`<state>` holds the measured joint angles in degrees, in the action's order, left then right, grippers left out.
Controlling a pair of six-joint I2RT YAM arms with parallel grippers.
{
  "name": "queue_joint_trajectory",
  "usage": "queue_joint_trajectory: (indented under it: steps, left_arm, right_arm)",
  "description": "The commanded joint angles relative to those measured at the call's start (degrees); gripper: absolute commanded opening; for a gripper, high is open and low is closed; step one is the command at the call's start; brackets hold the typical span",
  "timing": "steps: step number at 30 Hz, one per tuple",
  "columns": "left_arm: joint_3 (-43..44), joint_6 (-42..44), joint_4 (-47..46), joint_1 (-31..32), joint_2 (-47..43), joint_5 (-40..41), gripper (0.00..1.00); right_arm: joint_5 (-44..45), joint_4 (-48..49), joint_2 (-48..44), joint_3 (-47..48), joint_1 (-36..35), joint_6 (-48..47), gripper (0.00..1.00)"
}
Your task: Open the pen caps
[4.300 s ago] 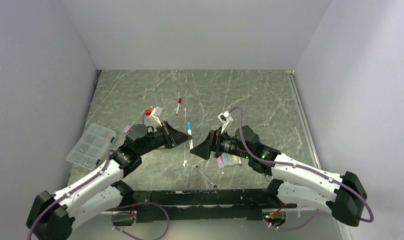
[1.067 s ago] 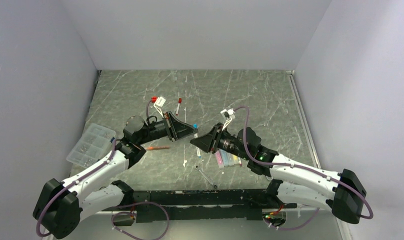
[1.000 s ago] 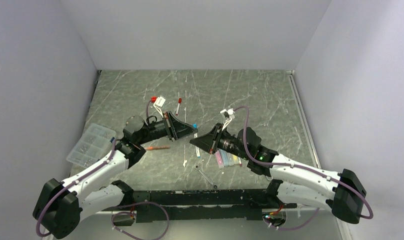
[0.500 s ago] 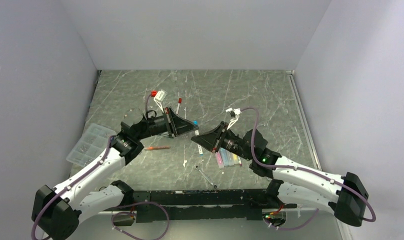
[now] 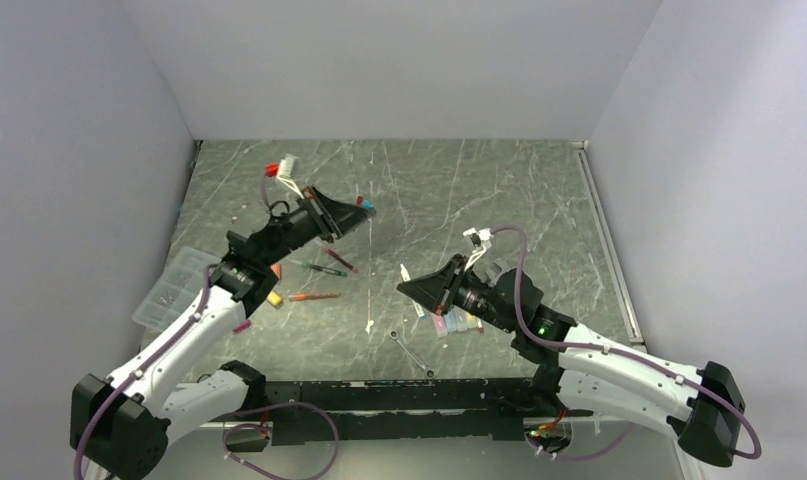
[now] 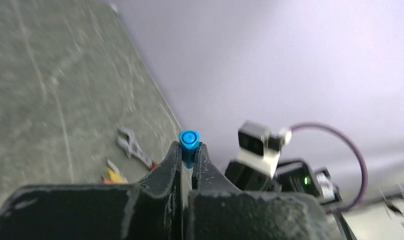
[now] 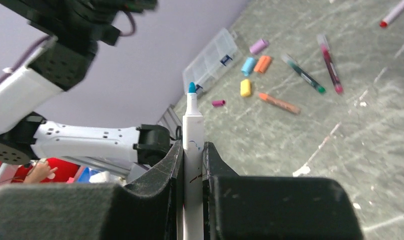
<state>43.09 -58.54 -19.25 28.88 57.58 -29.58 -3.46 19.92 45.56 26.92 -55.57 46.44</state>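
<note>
A small blue pen cap (image 6: pixel 188 141) sticks out from between the fingertips of my left gripper (image 6: pixel 189 151), which is shut on it. In the top view that gripper (image 5: pixel 363 209) is raised over the back left of the table. My right gripper (image 7: pixel 192 148) is shut on a white pen (image 7: pixel 192 122) whose bare blue tip points away from the jaws. In the top view it (image 5: pixel 409 288) hangs near the table's middle, well apart from the left one. Loose purple (image 7: pixel 258 46), blue (image 7: pixel 248 65), orange (image 7: pixel 263 63) and yellow (image 7: pixel 245 87) caps lie on the table.
Uncapped green (image 5: pixel 328 268), red (image 5: pixel 341 260) and orange (image 5: pixel 314 296) pens lie between the arms. A pack of pastel highlighters (image 5: pixel 457 322) and a silver wrench (image 5: pixel 411 353) sit near the front. A clear plastic box (image 5: pixel 179 290) rests at the left wall.
The two grippers, close together a second ago, have drawn apart. The left one went up and back-left with the blue cap; the right one moved only a little with the pen.
</note>
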Motion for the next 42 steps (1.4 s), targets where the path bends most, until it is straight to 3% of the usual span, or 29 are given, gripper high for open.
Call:
queue_joint_trajectory:
  steps: [1, 6, 11, 13, 24, 34, 42]
  left_arm:
    - [3.2, 2.7, -3.0, -2.0, -3.2, 12.5, 0.00]
    - [4.8, 3.9, -0.5, -2.2, -2.0, 11.5, 0.00]
    - [7.4, 10.0, 14.5, -2.1, -2.9, 9.1, 0.00]
    - [5.1, 10.9, 18.2, -2.1, -5.5, 9.8, 0.00]
    - [-8.0, 10.5, 34.7, -2.1, -23.5, 14.4, 0.00]
    - [-9.0, 11.2, 38.8, -2.1, -26.2, 14.8, 0.00]
    - [-9.3, 10.8, 38.0, -2.1, -25.3, 14.1, 0.00]
  right_arm:
    - [0.4, -2.6, -1.1, -0.5, -0.5, -0.9, 0.00]
    - [4.7, -7.2, -1.4, 0.6, -0.9, -1.6, 0.00]
    - [27.2, -29.9, 8.3, 12.1, -6.5, -7.1, 0.00]
    - [30.6, -34.0, 14.0, 14.3, -7.5, -7.6, 0.00]
    - [32.3, -36.0, 35.2, 16.9, -7.7, -2.2, 0.00]
    - [31.4, -37.4, 42.1, 18.5, -7.5, -0.9, 0.00]
    - [31.6, -38.4, 41.3, 18.5, -7.5, -0.5, 0.31]
